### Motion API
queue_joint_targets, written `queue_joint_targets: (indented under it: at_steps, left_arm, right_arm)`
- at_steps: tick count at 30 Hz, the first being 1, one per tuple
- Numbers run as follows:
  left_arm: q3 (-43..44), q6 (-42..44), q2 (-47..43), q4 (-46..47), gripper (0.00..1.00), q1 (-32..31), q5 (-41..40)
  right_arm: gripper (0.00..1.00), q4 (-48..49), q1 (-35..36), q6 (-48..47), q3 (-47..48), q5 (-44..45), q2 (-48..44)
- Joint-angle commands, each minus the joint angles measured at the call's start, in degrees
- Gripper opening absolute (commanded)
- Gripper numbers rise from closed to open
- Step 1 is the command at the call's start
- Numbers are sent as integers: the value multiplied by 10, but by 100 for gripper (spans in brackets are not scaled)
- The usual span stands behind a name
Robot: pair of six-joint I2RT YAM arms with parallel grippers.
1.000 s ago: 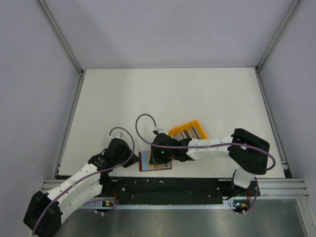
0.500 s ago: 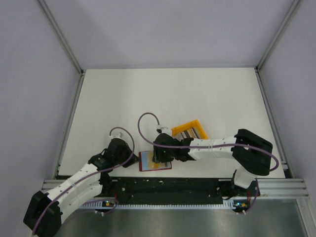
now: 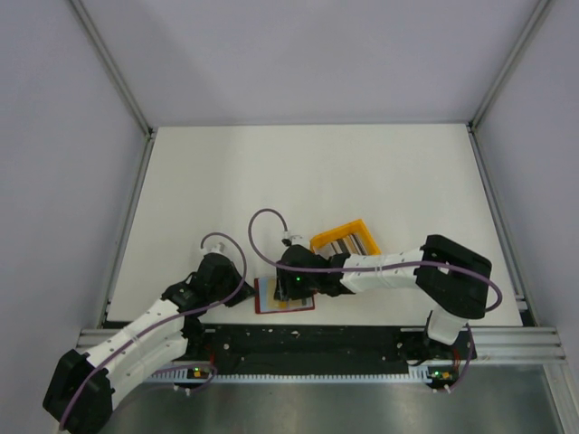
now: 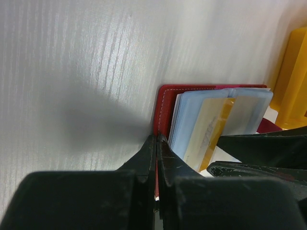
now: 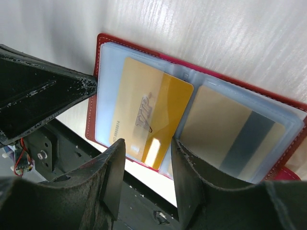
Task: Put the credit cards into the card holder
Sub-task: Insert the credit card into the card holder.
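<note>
Card holder (image 4: 165,108) lay open on the table (image 3: 317,172), clear sleeves up, right under the right gripper (image 5: 148,146).

Left gripper (image 4: 157,140): fingers together, clamped on the holder's red cover edge. A red sliver showed between the two fingers in the left wrist view. The rest of the holder ran ahead of those tips and off to their right.

Right gripper: fingers apart, one on either side of the near end of a gold card (image 5: 151,112). Gold card lay skewed across the left sleeve, with one far corner overlapping the fold. Couldn't tell whether it was inside the pocket or on top of it, or whether either finger touched it.

Striped card (image 5: 235,139), tan with a dark grey band, sat behind the clear plastic of the right sleeve, beyond and to the right of the right-hand finger.

In the right wrist view the left gripper's black finger came in from the left and met the holder's left edge.

Yellow bin (image 4: 293,81) stood just beyond the right gripper, with a strip of table between it and the holder. More cards (image 3: 346,244) were stacked in it, edges showing.

Top view: both grippers were close together near the table's near edge.
</note>
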Motion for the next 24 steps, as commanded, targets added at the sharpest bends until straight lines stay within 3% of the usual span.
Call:
queue_joint_targets:
  at_steps: [1, 13, 24]
  left_arm:
    - [-3, 7, -3, 1, 0, 0, -6]
    - [-3, 8, -3, 1, 0, 0, -5]
    - [-1, 9, -3, -4, 0, 0, -5]
  right_arm:
    - [43, 13, 8, -11, 20, -24, 22]
    - [44, 3, 7, -28, 31, 6, 21]
    - [40, 40, 7, -34, 40, -46, 36]
